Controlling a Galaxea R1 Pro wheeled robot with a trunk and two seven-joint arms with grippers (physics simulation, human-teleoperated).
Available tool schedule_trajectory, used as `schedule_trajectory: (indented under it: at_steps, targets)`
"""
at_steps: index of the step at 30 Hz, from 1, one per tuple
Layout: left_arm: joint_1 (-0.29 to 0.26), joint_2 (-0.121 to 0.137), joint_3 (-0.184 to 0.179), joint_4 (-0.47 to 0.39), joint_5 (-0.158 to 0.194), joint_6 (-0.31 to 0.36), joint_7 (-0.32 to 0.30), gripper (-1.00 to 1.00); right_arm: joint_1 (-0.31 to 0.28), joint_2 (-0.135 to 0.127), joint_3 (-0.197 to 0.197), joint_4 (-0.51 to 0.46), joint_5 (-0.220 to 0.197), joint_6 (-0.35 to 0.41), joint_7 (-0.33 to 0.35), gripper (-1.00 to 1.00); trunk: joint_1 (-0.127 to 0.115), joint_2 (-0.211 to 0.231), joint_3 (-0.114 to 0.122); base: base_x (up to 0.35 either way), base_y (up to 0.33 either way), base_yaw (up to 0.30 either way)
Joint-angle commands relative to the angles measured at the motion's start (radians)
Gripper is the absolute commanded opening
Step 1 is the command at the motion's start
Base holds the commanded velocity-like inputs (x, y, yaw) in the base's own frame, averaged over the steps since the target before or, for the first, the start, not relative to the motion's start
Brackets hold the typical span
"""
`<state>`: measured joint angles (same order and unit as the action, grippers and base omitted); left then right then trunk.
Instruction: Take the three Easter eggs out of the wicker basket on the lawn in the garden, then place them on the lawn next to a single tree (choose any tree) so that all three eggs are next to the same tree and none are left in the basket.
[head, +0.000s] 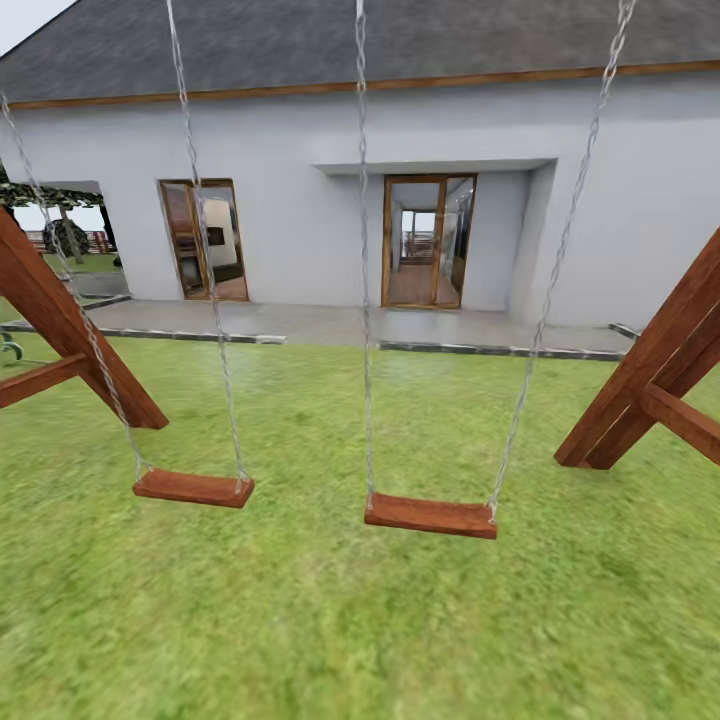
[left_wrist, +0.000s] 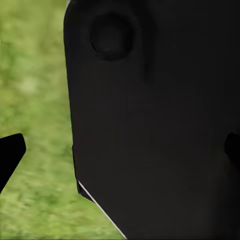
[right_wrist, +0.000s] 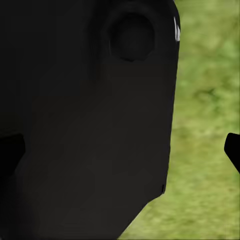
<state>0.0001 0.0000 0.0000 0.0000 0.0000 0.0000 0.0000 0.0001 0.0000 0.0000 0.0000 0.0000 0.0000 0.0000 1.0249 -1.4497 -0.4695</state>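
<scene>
Head view looks straight across the lawn (head: 330, 620), a wide stretch of mottled green grass that fills the lower half of the scene. Two wooden swing seats hang low over it on thin chains: the left swing seat (head: 193, 488) and the right swing seat (head: 430, 515), side by side and well apart from each other. Slanted red-brown beams of the swing frame stand at both edges, the left frame leg (head: 70, 330) planted in the grass and the right frame leg (head: 650, 375) doing the same on the other side. Beyond the swings a grey paved terrace (head: 320, 325) runs along the foot of a white house (head: 300, 220) with a dark grey roof (head: 330, 45). Two wood-framed glass doors break the wall, the left door (head: 204, 240) and the right door (head: 428, 241) set back in a shallow recess. At the far left, past the corner of the house, a bit of grass and dark foliage can be made out, too small to read clearly. From the left wrist view a large black body of the robot (left_wrist: 155, 125) sits close to the lens, with blurred grass (left_wrist: 35, 100) beside it and a dark fingertip (left_wrist: 10, 155) poking in at the edge; the right wrist view is much the same, black casing (right_wrist: 85, 125), grass (right_wrist: 205, 125) and a dark fingertip (right_wrist: 232, 150) at the edge. I cannot tell from either view whether the jaws are spread or pressed together.
</scene>
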Motion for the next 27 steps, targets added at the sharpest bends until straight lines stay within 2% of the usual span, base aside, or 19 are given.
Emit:
schedule_trajectory:
  at_steps: [1,6,14,18,23,24,27]
  targets:
    - [0.006,0.006,-0.006,0.006,-0.006,-0.003,-0.006,1.00,0.006,-0.006,-0.006,0.006,-0.006,-0.006,-0.002,1.00,0.000,0.000,0.000,0.000,0.000,0.000]
    - [0.034,0.032,-0.006,0.034,-0.019,-0.001,-0.011,1.00,0.021,-0.028,-0.034,0.034,-0.023,-0.017,-0.002,1.00,0.000,0.000,0.000,0.000,0.000,0.000]
    - [0.033,0.032,-0.006,0.048,-0.018,-0.001,-0.010,1.00,0.020,-0.027,-0.032,0.049,-0.022,-0.016,-0.002,1.00,0.000,0.000,0.000,0.000,0.000,0.000]
    - [0.038,0.031,0.000,0.025,-0.007,0.007,-0.003,1.00,0.000,-0.018,-0.009,0.026,-0.010,-0.002,-0.002,1.00,0.000,0.000,0.000,0.000,0.000,0.000]
    - [0.039,0.031,0.001,-0.003,-0.004,0.007,0.000,1.00,-0.007,-0.016,-0.002,-0.002,-0.007,0.001,-0.002,1.00,0.000,0.000,0.000,0.000,0.000,0.000]
    - [0.039,0.031,0.001,-0.063,-0.004,0.007,0.000,1.00,-0.007,-0.016,-0.001,-0.123,-0.006,0.001,-0.002,1.00,0.000,0.000,0.000,0.000,0.000,0.000]
    - [0.040,0.031,0.002,-0.065,-0.001,0.006,0.000,1.00,-0.008,-0.016,-0.001,-0.127,-0.005,0.001,-0.002,1.00,0.000,0.000,0.000,0.000,0.000,0.000]
